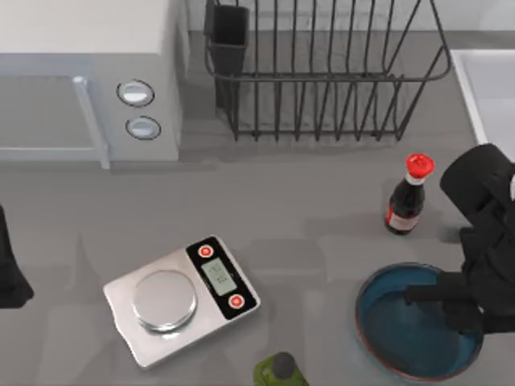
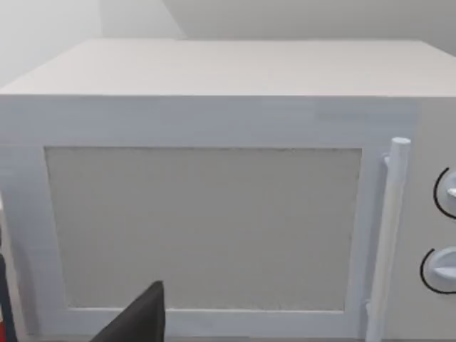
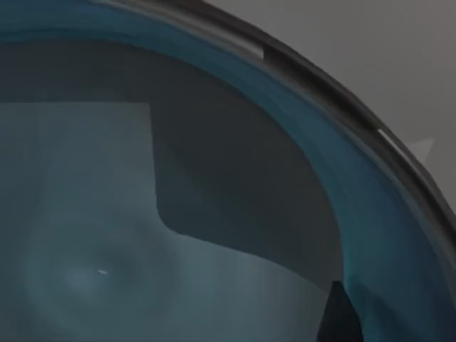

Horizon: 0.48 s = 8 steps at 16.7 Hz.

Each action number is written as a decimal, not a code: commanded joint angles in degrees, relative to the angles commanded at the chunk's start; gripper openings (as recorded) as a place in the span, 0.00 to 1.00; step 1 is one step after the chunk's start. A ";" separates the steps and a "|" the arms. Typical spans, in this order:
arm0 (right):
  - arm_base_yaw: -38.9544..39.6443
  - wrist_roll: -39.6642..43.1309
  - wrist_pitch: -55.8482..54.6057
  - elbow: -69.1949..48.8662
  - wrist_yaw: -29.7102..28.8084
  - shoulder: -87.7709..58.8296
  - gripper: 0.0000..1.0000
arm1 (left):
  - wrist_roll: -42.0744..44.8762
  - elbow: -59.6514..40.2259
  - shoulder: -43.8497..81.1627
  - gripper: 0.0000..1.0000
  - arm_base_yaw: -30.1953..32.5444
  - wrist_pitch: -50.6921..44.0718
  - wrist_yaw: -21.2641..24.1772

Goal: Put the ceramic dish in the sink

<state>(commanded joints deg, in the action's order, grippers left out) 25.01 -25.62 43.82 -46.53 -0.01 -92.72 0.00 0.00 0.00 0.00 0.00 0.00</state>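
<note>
The ceramic dish (image 1: 402,326), teal-blue inside with a reddish-brown rim, rests on the counter at the front right. My right gripper (image 1: 447,310) hangs low over the dish's right half, open, with one dark finger reaching over the blue inside. The right wrist view is very close to the glossy blue inside of the dish (image 3: 107,235), with its rim (image 3: 335,82) curving past and one fingertip (image 3: 340,315) at the edge. The sink (image 1: 492,96), a pale basin with a raised rim, sits at the far right. My left arm (image 1: 10,269) is parked at the left edge.
A red-capped dark sauce bottle (image 1: 409,199) stands just behind the dish. A black wire dish rack (image 1: 322,72) is at the back, a white microwave (image 1: 88,80) (image 2: 214,214) at back left. A steel kitchen scale (image 1: 181,299) and a green bottle (image 1: 279,371) occupy the front middle.
</note>
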 joint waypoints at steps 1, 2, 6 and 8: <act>0.00 0.00 0.00 0.00 0.00 0.00 0.02 | 0.00 0.00 0.00 1.00 0.00 0.00 0.00; 0.00 0.00 0.00 0.00 0.00 0.00 0.00 | 0.00 0.00 0.00 1.00 0.00 0.00 0.00; 0.00 0.00 0.00 0.00 0.00 0.00 0.00 | 0.00 0.00 0.00 1.00 0.00 0.00 0.00; 0.00 0.00 0.00 0.00 0.00 0.00 0.00 | 0.00 0.00 0.00 1.00 0.00 0.00 0.00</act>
<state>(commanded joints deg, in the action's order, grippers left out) 25.01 -25.62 43.82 -46.53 -0.01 -92.72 0.00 0.00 0.00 0.00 0.00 0.00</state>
